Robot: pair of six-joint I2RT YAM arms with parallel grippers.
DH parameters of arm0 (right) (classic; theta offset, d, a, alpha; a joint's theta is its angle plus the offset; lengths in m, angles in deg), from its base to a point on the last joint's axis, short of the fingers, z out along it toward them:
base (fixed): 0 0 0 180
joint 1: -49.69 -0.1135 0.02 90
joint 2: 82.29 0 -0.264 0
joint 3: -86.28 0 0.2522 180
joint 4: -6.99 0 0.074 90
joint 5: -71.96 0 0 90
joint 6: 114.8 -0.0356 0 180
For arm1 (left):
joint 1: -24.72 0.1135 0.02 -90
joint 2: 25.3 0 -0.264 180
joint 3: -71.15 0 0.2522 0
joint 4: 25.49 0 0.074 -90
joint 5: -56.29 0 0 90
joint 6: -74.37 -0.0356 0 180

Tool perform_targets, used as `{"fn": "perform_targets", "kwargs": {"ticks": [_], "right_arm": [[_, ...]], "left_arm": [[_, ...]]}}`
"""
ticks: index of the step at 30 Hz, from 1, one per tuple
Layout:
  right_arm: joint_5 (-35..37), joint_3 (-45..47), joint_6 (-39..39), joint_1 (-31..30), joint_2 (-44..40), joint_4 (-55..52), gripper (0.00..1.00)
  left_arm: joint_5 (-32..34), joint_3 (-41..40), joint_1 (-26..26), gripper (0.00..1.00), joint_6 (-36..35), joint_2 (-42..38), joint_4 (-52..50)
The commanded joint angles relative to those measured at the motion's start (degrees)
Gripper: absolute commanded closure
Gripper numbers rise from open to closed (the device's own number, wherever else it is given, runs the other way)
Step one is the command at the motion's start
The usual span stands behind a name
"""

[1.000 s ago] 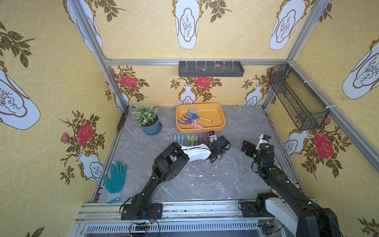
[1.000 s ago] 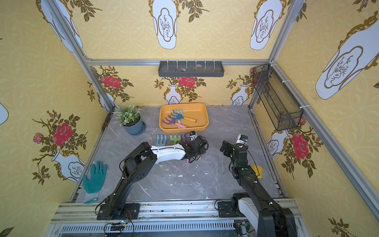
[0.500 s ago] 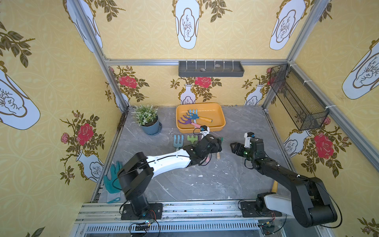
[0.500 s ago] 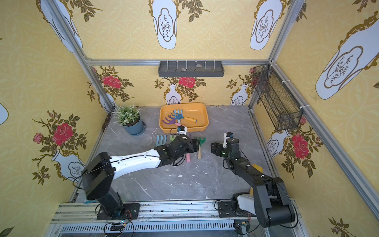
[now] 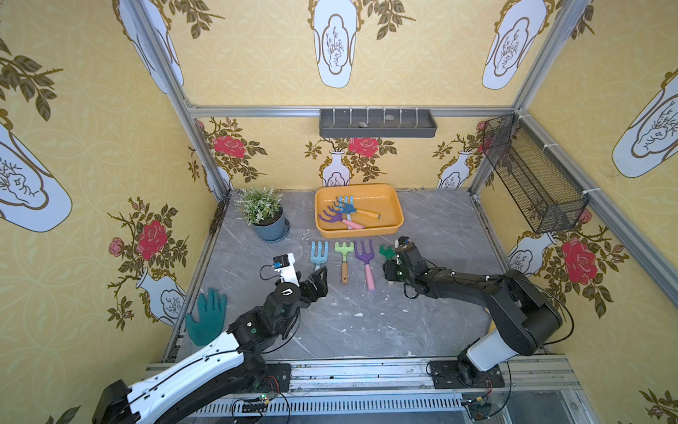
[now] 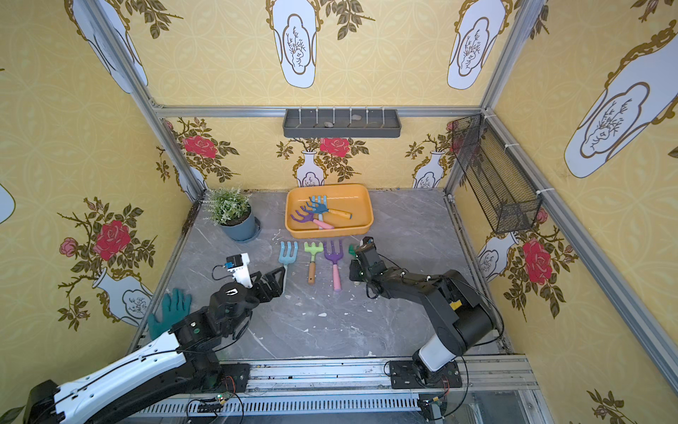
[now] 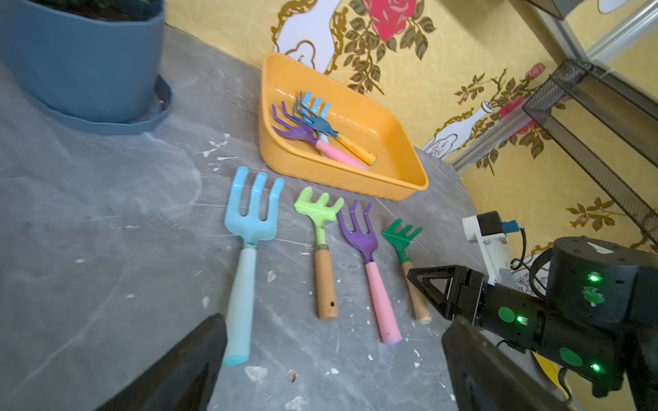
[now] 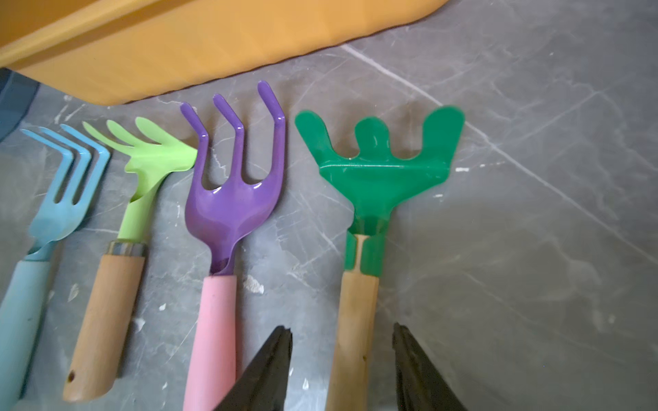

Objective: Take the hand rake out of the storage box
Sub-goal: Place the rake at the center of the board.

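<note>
Yellow rose wallpaper walls in a grey marbled tabletop. At its back stands the orange box, and three rakes lie crossed inside it. A dark blue rake with a yellow handle is on top, beside a purple rake with a pink handle. A pale blue rake lies mostly underneath.

Four more tools lie in a row on the tabletop just in front of the box, heads toward it: a pale blue fork, lime rake, purple fork and green rake.

The right gripper is low over the green rake's wooden handle. Its fingers straddle the handle with a gap on either side, touching nothing. The left gripper hangs by the pale blue fork's handle end, fingers spread wide and holding nothing.

A potted plant stands left of the box, and a teal glove lies at the tabletop's left edge.
</note>
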Motion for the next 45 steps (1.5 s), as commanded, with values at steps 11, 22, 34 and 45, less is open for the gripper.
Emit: {"fn": "perform_targets", "kwargs": {"ticks": [11,22,34,45], "right_arm": [[10.5,-8.1,-2.3,-2.8,8.7,-6.8,0.72],[10.7,-9.9,-0.2,-2.2,10.7,-7.1,0.71],[9.0,-10.7,6.5,-2.7,-0.4,-8.1,0.39],[-1.3,-40.1,17.0,3.3,15.6,-14.7,0.29]], "left_arm": [[4.3,-4.3,0.3,0.0,-1.0,-14.5,-14.1],[3.9,-3.6,0.3,0.0,-1.4,-10.1,-12.5],[4.5,-3.9,0.8,0.0,-1.8,-9.4,-12.1],[-14.2,2.4,25.7,0.0,-1.3,5.0,-5.2]]}}
